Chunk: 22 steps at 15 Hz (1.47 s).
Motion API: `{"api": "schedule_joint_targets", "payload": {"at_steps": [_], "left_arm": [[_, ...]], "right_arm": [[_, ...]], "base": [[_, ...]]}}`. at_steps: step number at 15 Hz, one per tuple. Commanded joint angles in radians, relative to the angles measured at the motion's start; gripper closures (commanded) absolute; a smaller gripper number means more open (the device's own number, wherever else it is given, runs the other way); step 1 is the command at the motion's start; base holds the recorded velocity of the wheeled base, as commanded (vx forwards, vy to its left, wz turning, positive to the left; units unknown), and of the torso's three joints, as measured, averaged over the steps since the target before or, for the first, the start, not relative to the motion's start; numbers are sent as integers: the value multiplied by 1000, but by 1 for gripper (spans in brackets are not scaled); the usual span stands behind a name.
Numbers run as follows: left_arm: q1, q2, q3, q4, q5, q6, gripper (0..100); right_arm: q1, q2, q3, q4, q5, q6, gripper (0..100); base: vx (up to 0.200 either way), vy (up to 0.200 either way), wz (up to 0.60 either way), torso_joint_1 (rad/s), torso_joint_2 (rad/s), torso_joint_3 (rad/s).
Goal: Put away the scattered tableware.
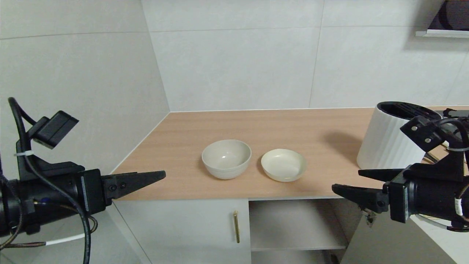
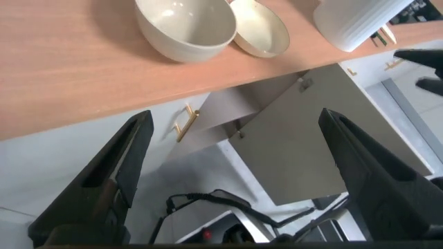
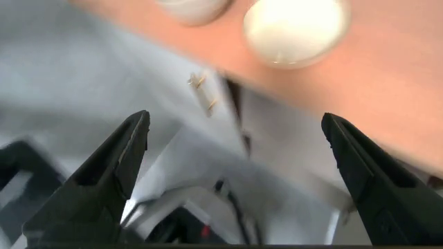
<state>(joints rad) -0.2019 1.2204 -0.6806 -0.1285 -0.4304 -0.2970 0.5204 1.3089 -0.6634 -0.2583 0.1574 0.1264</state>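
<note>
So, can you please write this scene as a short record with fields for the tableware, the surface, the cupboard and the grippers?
tableware: deep bowl and shallow bowl, upright, empty, side by side, slightly apart
surface: wooden counter
also there: white ribbed container, to the robot's right
cupboard: open compartment below the shallow bowl; door beside it shut
grippers: left gripper and right gripper, fingers open, empty, short of the bowls

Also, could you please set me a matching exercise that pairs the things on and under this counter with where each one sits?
1. deep bowl
2. shallow dish
3. ribbed white canister
4. brass handle

A. right end of the counter
B. on the closed cabinet door
C. mid-counter, left one of the pair
D. mid-counter, right one of the pair

Pairs: 1-C, 2-D, 3-A, 4-B.
</note>
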Motion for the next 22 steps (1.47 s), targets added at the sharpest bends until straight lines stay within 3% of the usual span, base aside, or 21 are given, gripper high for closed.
{"api": "schedule_joint_targets", "payload": {"at_steps": [1, 2, 5, 7, 9, 10, 11, 12, 14, 17, 19, 22], "left_arm": [[-1, 11, 0, -2, -1, -1, 0], [-1, 14, -4, 0, -1, -1, 0], [-1, 33, -19, 3, 1, 4, 0], [-1, 44, -62, 26, 1, 4, 0], [-1, 56, -148, 102, 7, 2, 0], [-2, 97, -234, 175, 9, 1, 0], [-5, 139, -272, 204, 19, -17, 0], [-22, 192, -293, 207, 44, -82, 0], [-73, 289, -330, 201, 171, -263, 0], [-97, 380, -353, 179, 268, -307, 0], [-125, 441, -352, 82, 309, -407, 0], [-145, 518, -355, 36, 364, -422, 0]], "right_arm": [[0, 36, 13, -9, -9, -1, 0], [1, 79, -7, -68, -56, 10, 0], [1, 124, -91, -68, -68, 13, 0], [0, 214, -174, -79, -142, 59, 0], [4, 285, -285, -73, -196, 183, 0], [-7, 332, -354, -68, -200, 217, 0], [-30, 375, -392, -68, -208, 222, 0], [-33, 409, -392, -68, -233, 236, 0], [-33, 435, -394, -72, -279, 279, 0], [7, 434, -364, -79, -291, 292, 0], [26, 417, -318, -102, -300, 288, 0], [30, 421, -309, -119, -314, 280, 0]], "base": [[0, 0, 0, 41, -95, -51], [0, 0, 0, 0, 0, 0], [0, 0, 0, 0, 0, 0], [0, 0, 0, 0, 0, 0], [0, 0, 0, 0, 0, 0], [0, 0, 0, 0, 0, 0], [0, 0, 0, 0, 0, 0], [0, 0, 0, 0, 0, 0], [0, 0, 0, 0, 0, 0], [0, 0, 0, 0, 0, 0], [0, 0, 0, 0, 0, 0], [0, 0, 0, 0, 0, 0]]}}
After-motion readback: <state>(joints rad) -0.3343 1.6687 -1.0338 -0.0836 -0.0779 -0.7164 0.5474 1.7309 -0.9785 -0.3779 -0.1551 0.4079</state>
